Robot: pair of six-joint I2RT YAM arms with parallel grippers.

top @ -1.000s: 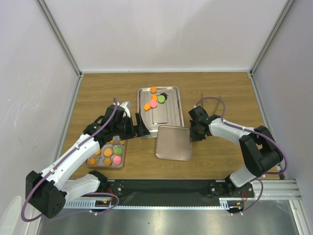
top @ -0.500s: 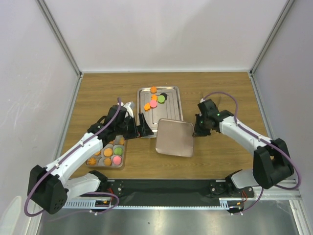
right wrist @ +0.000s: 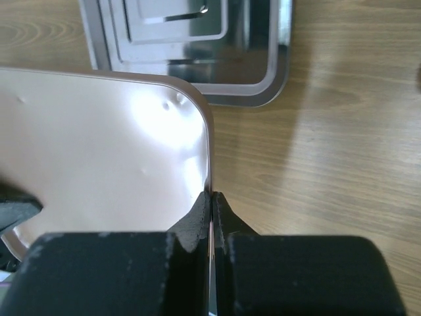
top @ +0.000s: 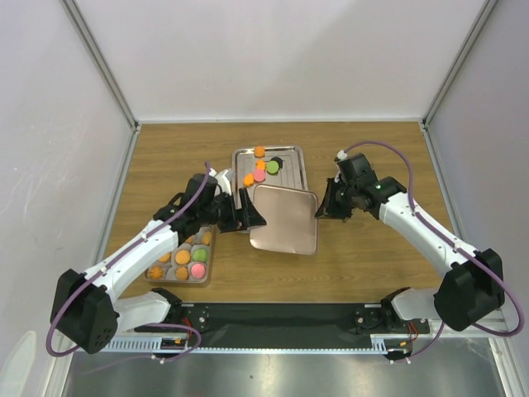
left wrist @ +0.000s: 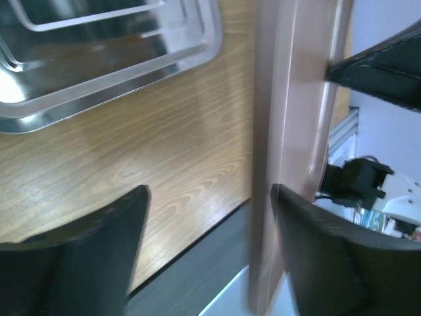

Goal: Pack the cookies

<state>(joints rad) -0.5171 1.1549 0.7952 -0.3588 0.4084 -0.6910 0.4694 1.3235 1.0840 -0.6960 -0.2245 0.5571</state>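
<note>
White panel walls [top: 273, 58] enclose a wooden table [top: 165, 157] — evenly lit.

Robotics laboratory test cell. Enclosed on three sides by plain white panels [top: 281, 50] in aluminium framing [top: 99, 62]. Wooden tabletop [top: 380, 149] as work surface. Left arm [top: 132, 252] and right arm [top: 421, 227], both cabled, bolted side by side to a black base rail [top: 281, 316] along the near edge.

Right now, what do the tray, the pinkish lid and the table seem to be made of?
Tray: polished metal, probably steel; it mirrors the light. Pinkish lid: thin, glossy sheet, coated metal or plastic; bright sheen, small dimples, unclear which. Table: wood or wood-look laminate, faint sheen; grain lines show.
</note>
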